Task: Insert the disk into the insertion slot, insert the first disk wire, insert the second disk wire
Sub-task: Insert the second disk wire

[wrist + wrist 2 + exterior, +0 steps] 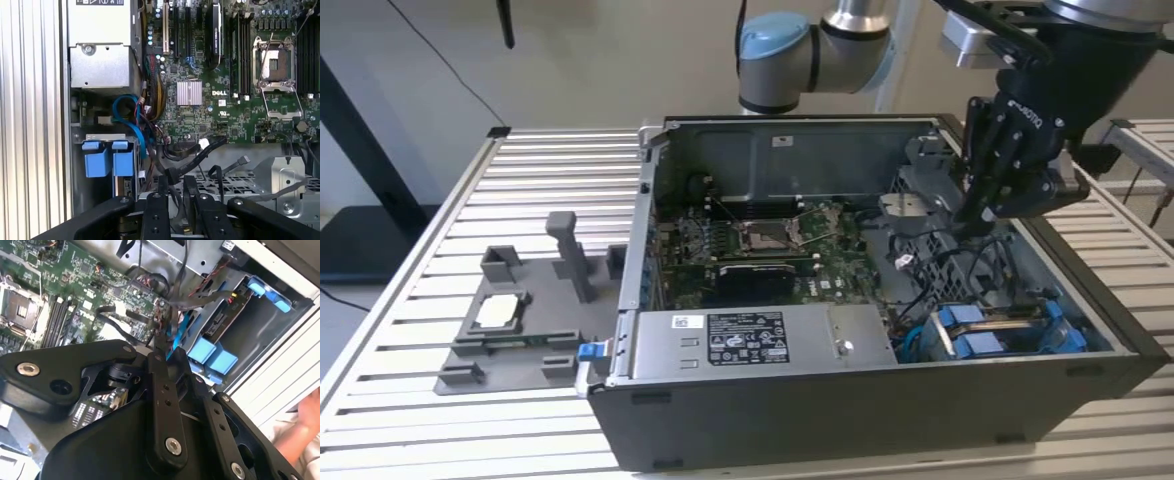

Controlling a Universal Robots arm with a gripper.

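We saw the tool point(977, 218) poised inside the open computer case point(854, 420) on the slatted bench point(547, 160), above the cables beside the motherboard point(761, 240). Its fingers point(162, 200) were drawn almost together, still empty, just above a black disk wire point(197, 157). The disk point(974, 345), in its blue frame, sat in the insertion slot point(1014, 318) at the case's corner toward the exterior view's right, near the power-supply box point(747, 335).
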